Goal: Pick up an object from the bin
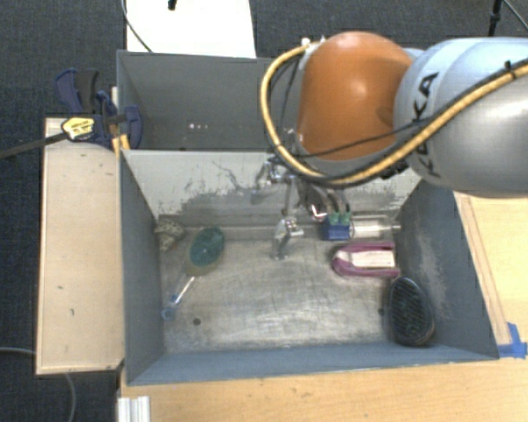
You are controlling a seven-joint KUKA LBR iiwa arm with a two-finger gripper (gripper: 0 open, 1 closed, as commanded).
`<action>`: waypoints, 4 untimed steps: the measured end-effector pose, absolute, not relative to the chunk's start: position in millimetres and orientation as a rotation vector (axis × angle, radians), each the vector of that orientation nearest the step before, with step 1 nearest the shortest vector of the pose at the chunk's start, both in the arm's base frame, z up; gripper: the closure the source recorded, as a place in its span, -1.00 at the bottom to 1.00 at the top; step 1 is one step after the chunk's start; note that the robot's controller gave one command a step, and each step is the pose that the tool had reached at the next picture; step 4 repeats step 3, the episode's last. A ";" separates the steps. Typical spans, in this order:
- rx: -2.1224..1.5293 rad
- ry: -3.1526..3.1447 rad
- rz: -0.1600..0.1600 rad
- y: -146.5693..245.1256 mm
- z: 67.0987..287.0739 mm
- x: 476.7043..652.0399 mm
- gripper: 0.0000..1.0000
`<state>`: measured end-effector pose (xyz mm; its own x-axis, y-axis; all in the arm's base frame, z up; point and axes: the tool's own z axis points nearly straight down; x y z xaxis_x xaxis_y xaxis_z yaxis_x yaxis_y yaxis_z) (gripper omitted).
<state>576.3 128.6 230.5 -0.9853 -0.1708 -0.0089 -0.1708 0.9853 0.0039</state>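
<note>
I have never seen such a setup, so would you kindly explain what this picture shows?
This is one camera looking down into a grey metal bin. The big silver arm with the orange cover is a robot, reaching in from the right. Its jaws hang over the bin's middle, towards the back. On the floor lie a green disc, a clear stick, a purple case, a black brush and a blue piece. I cannot tell whether the jaws hold anything.
</note>
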 end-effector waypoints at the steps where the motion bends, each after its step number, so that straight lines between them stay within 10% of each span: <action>1: -0.365 3.094 0.011 213.0 91.2 562.2 -1.00; 2: -0.362 3.091 0.010 212.9 90.9 563.2 1.00; 3: -0.336 3.113 0.006 247.3 219.2 550.4 1.00; 4: -0.336 3.113 0.006 247.3 219.2 550.4 1.00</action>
